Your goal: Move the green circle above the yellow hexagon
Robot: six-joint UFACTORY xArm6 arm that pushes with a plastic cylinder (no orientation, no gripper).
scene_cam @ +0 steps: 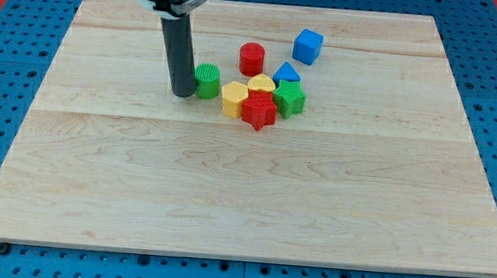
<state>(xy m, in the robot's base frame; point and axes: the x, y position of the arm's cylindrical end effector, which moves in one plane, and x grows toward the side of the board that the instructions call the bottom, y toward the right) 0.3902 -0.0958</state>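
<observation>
Beside ribbed green circle (207, 81), tool (183, 92).

A green circle (207, 81), yellow hexagon (234, 100), red star (259, 111) and blue cube (307, 47) sit on the pale, wood-grained board (226, 199), beside a dark rod (180, 58).

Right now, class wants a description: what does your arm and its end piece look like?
My arm ends in a straight, dark grey, matte cylindrical rod, with my tip at its blunt lower end. Above it sits a wider silver-grey round collar, cut off by the view's top. No cables or markings show.
</observation>
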